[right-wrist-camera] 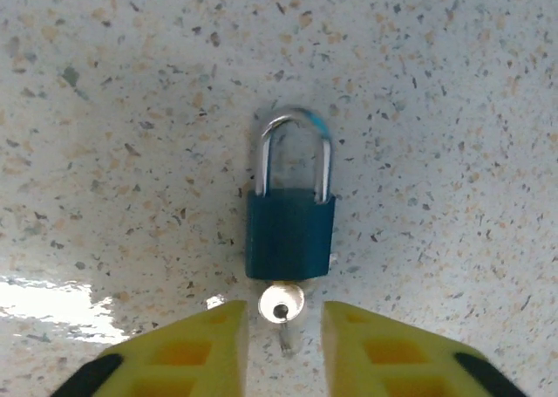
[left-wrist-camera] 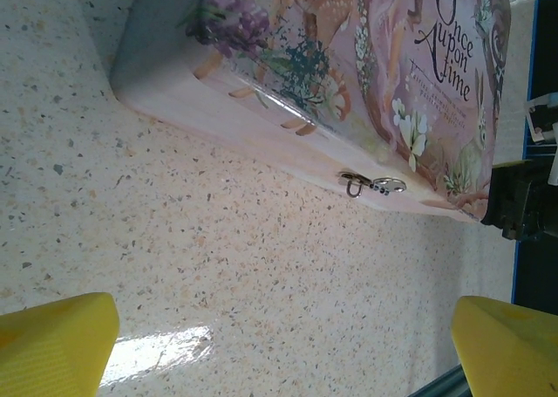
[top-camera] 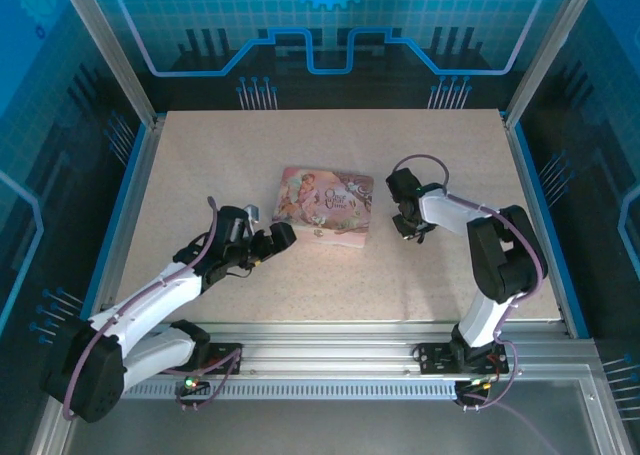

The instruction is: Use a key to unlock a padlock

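The padlock (right-wrist-camera: 289, 231) lies flat on the speckled table, with a teal-blue body and a silver shackle whose two legs both meet the body. The key (right-wrist-camera: 281, 303) sticks out of its underside, showing a small round silver head with a hole. My right gripper (right-wrist-camera: 285, 320) is open, one yellow finger on each side of the key head with a small gap on both sides. In the top view the right gripper (top-camera: 408, 230) points down just right of the pink box. My left gripper (left-wrist-camera: 283, 340) is wide open over bare table, nothing between its fingers.
The pink illustrated box (top-camera: 325, 207) lies mid-table between the arms. Its front edge carries a small metal clasp (left-wrist-camera: 370, 185), facing the left gripper (top-camera: 270, 243). Blue rails and aluminium posts border the table on the left and right.
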Controlling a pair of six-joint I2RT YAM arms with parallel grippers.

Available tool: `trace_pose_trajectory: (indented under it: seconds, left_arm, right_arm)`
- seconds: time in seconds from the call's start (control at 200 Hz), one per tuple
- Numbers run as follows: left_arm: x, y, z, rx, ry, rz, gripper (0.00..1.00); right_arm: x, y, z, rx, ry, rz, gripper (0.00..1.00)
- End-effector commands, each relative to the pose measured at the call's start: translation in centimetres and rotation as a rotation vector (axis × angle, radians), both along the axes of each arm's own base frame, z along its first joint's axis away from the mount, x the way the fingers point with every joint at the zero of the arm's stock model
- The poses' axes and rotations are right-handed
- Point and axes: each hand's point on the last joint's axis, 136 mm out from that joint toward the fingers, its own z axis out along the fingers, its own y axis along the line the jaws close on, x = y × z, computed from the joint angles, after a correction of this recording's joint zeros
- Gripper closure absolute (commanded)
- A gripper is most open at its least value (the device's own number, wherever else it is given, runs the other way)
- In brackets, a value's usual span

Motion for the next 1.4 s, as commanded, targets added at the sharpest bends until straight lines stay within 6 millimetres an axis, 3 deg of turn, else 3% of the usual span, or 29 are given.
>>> trace_pose_trajectory:
  seconds: [0.0,0.12,0.18,0.195,0.2,0.205,0.22,0.395,0.565,0.63,0.755,0.866,0.946,1.046,1.106,1.226,1.331,1.396]
  left_arm:
    - [0.8,0.8,0.8,0.026,-0.025,0.020,0.01]
    - [1.3,2.0,1.5,0.066,-0.040,0.049,0.01]
    - [1.7,2.8,2.2,0.098,-0.060,0.064,0.01]
    - [1.8,3.0,2.4,0.106,-0.066,0.069,0.01]
    - [1.9,3.1,2.5,0.109,-0.069,0.070,0.01]
    - [1.9,3.1,2.6,0.110,-0.072,0.072,0.01]
    - [2.1,3.3,2.9,0.118,-0.080,0.074,0.01]
    - [3.8,5.7,5.9,0.233,-0.177,0.085,0.01]
    - [5.5,10.2,7.9,0.517,-0.335,0.141,0.01]
    - [6.0,12.2,8.4,0.581,-0.380,0.179,0.01]
    - [6.9,15.7,7.7,0.672,-0.443,0.269,0.01]
    - [8.0,17.9,6.2,0.695,-0.477,0.337,0.01]
    - [9.2,19.0,3.8,0.738,-0.468,0.346,0.01]
    - [10.6,19.1,0.1,0.760,-0.416,0.313,0.01]
    - [11.1,19.0,-1.1,0.750,-0.417,0.317,0.01]
    - [12.8,18.4,-0.3,0.748,-0.498,0.292,0.01]
    - [13.7,17.9,-0.1,0.766,-0.534,0.244,0.01]
    - [13.9,17.2,-0.3,0.755,-0.627,0.221,0.01]
  right_arm:
    - [0.4,-0.5,2.8,0.029,-0.063,-0.066,0.62]
    - [0.5,-0.2,5.6,0.089,-0.148,-0.079,0.53]
    - [0.6,0.1,7.4,0.132,-0.212,-0.087,0.43]
    - [0.6,0.1,7.6,0.141,-0.222,-0.087,0.12]
    - [0.6,0.1,7.6,0.141,-0.222,-0.087,0.12]
    - [0.6,0.2,8.0,0.147,-0.234,-0.087,0.03]
    - [0.7,0.3,8.4,0.160,-0.250,-0.085,0.00]
    - [1.2,1.2,12.0,0.299,-0.426,-0.074,0.00]
    - [2.4,-0.7,14.4,0.325,-0.621,-0.159,0.00]
    - [2.3,-1.4,14.3,0.313,-0.706,-0.153,0.00]
    - [2.6,-1.6,15.4,0.306,-0.925,-0.065,0.00]
    - [2.9,-2.6,14.1,0.238,-0.931,-0.054,0.00]
    - [3.2,-3.5,12.8,0.217,-0.914,-0.075,0.00]
    - [3.3,-4.2,11.4,0.224,-0.920,-0.091,0.00]
    - [3.3,-4.4,10.4,0.238,-0.910,-0.090,0.00]
    - [3.9,-4.3,8.7,0.256,-0.873,-0.065,0.00]
    - [4.8,-4.8,9.0,0.234,-0.920,-0.065,0.00]
    - [5.3,-4.9,8.3,0.320,-0.936,-0.059,0.00]
